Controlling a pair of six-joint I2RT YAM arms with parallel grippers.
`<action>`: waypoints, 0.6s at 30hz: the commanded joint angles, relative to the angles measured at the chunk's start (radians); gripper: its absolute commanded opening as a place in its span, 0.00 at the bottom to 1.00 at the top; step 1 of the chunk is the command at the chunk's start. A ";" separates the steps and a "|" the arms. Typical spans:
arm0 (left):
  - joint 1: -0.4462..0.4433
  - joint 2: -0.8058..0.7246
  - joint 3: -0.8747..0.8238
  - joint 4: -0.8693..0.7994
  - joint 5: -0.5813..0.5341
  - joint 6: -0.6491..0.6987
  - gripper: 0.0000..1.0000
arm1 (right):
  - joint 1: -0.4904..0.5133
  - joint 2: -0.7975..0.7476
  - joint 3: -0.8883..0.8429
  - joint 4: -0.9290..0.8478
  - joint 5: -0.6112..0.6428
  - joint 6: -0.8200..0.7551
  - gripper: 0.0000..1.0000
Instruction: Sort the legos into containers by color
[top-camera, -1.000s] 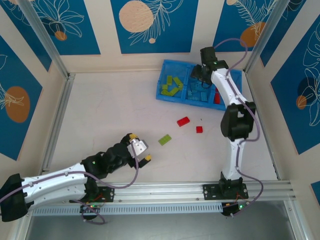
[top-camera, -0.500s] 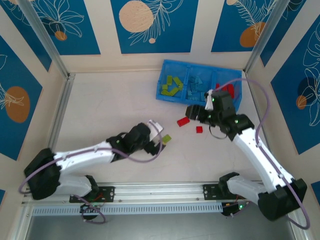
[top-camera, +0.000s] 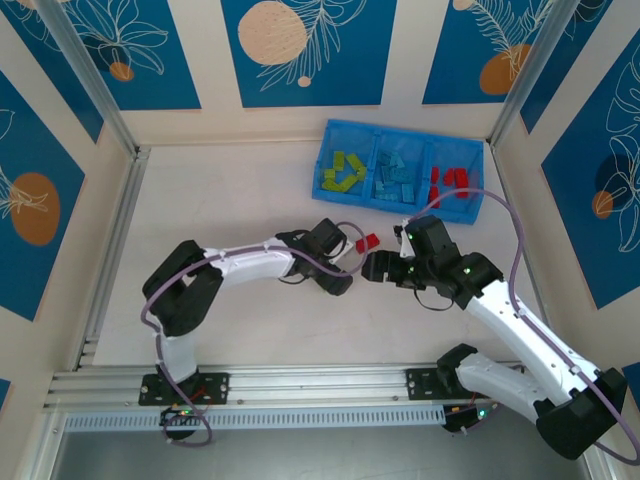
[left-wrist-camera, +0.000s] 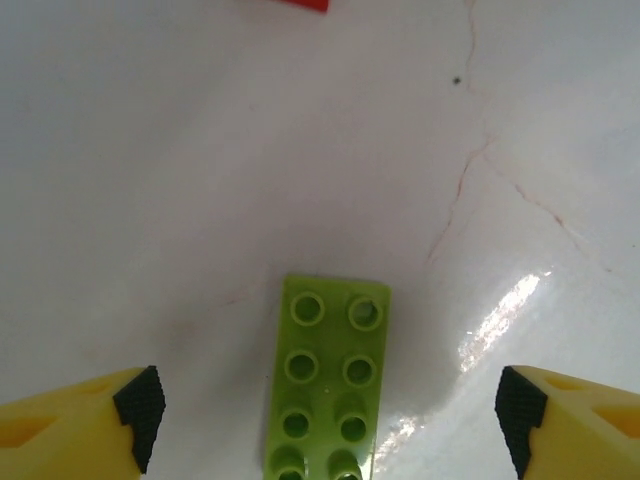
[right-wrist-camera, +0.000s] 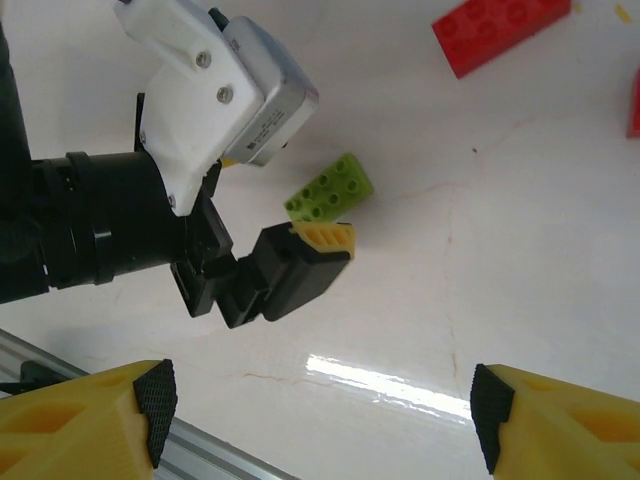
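Lime brick (left-wrist-camera: 327, 385), studs up, points straight ahead between parted jaws of left tool (left-wrist-camera: 330, 415).

Below me, glossy white table (left-wrist-camera: 180, 150), thin reddish lines (left-wrist-camera: 455, 200) across it, cracks perhaps; blue leaf-patterned wall panels (top-camera: 300, 60) beyond.

lime green lego (left-wrist-camera: 325, 385), red lego (right-wrist-camera: 500, 35), blue tray (top-camera: 372, 203)

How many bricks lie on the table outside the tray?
3: green brick within the left gripper, long red brick beyond it, small red brick farther right. More may be hidden.
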 joint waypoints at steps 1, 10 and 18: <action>0.006 0.052 0.043 -0.099 0.053 0.001 0.83 | 0.011 -0.025 -0.007 -0.008 -0.003 0.016 0.80; 0.007 0.104 0.055 -0.148 0.069 0.010 0.47 | 0.014 -0.021 -0.004 0.005 0.000 0.027 0.80; 0.001 0.040 0.048 -0.116 -0.018 0.038 0.34 | 0.048 -0.048 0.017 0.003 0.020 0.066 0.80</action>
